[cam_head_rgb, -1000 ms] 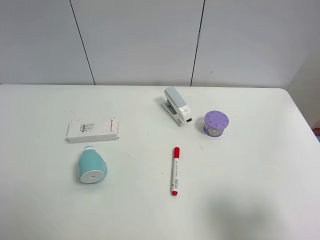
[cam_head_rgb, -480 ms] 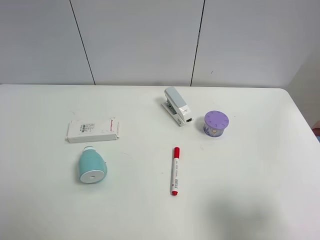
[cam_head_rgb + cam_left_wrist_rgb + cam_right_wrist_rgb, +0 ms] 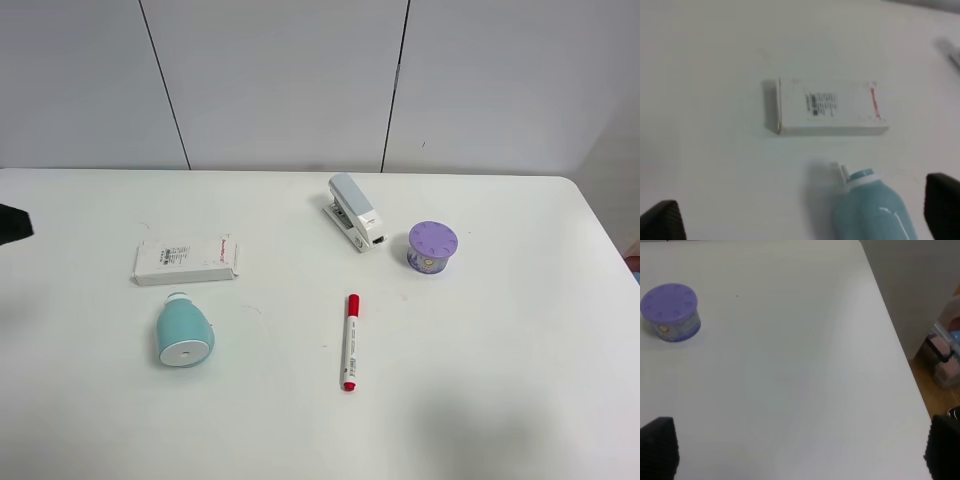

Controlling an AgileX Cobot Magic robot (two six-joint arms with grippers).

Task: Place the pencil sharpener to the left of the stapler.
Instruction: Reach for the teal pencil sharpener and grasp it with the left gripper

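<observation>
Two end effectors, both spread wide and gripping nothing. We are watching the left end effector (image 3: 801,217) moving in from the left toward the pencil sharpener (image 3: 185,335), not touching it, and we are reading that as a lineup for the pick. The pencil sharpener is lying on its side at the near left of the tabletop (image 3: 500,380), flat white end toward the near edge, just in front of the white box (image 3: 187,260) and well apart from the stapler (image 3: 356,212) at the back. The right end effector (image 3: 800,447) is idling off beyond the purple tin (image 3: 432,246), probably leaving room. We are eyeing the patch left of the stapler as the landing spot.
</observation>
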